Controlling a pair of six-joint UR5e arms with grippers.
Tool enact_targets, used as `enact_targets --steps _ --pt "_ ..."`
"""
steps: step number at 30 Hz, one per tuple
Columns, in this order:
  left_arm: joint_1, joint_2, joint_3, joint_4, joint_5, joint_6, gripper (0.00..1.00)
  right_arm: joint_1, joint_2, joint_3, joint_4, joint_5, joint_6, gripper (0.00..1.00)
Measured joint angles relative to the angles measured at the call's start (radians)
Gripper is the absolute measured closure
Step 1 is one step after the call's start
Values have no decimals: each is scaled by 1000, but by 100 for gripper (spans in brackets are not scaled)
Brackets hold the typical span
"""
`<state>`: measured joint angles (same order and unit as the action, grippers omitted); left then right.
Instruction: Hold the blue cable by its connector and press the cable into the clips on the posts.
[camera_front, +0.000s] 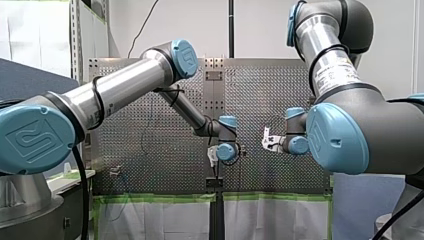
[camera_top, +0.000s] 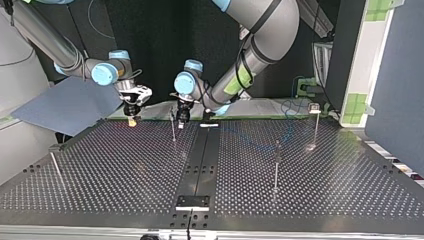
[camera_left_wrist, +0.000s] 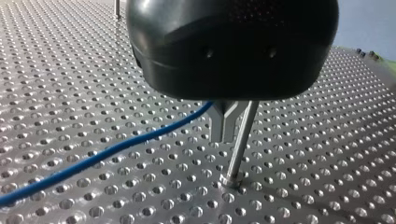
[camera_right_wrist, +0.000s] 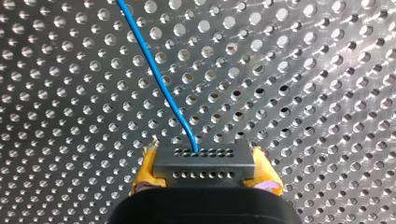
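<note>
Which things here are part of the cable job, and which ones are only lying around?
For the job: blue cable; black connector, held by my right gripper; my left gripper, shut on the cable; clip posts.
Lying about: grey-blue sheet; green tape.

A pale white wall (camera_front: 260, 25) rises beyond the perforated metal table (camera_front: 280, 100); green tape (camera_front: 150, 198) lines its far edge.

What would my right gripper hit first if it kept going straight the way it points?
Probably the perforated table: my right gripper, shut on the connector, points at it, only the blue cable between.
</note>
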<state>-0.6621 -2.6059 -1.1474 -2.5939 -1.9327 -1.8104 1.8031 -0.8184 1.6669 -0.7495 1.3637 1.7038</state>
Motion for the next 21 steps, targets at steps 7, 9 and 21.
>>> enact_targets --steps 7,9,21 --pt "11 0 0 -2 1 16 100 -1 27 -21 3 -1 1 100" --pt "13 0 0 -2 1 21 100 -1 39 -25 3 -1 0 100" --pt "35 0 0 -14 -5 98 0 -2 58 -50 7 -2 0 100"
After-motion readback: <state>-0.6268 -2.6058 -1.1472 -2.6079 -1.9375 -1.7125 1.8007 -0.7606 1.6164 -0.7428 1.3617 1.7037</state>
